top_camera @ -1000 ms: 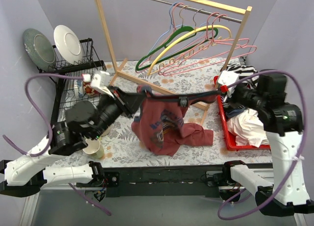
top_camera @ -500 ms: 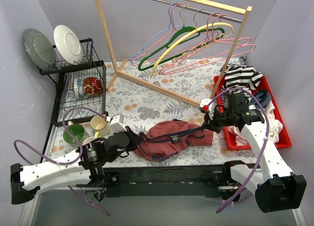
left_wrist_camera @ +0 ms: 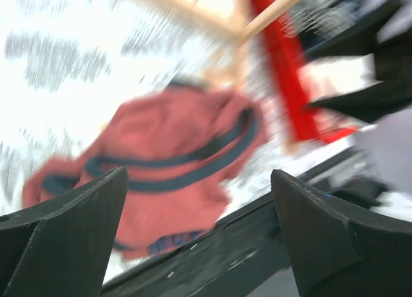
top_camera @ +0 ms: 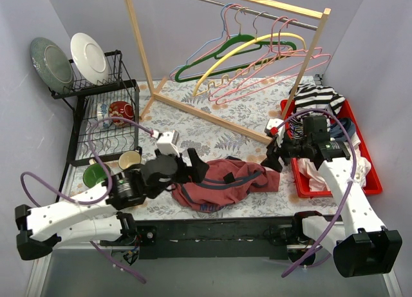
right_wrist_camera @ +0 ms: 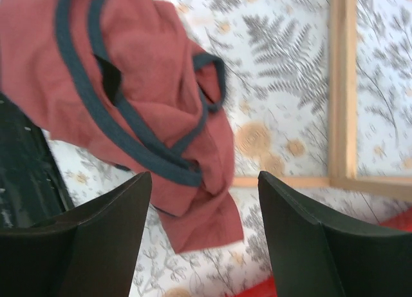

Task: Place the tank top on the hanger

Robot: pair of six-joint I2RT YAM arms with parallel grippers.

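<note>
One counter [top_camera: 193,126] with a flowery cloth, and one wooden rack [top_camera: 139,46] standing across the back of it. One tank top [top_camera: 222,181] lies crumpled near the front edge, long axis running left to right, navy trim facing up; honestly can't tell which end is the neck. Two hands: the left hand [top_camera: 195,167] is at its left end and the right hand [top_camera: 273,156] at its right end, both spread wide and holding nothing. One light-blue hanger [top_camera: 226,23] hangs on the rail, hook up, well apart from the shirt
</note>
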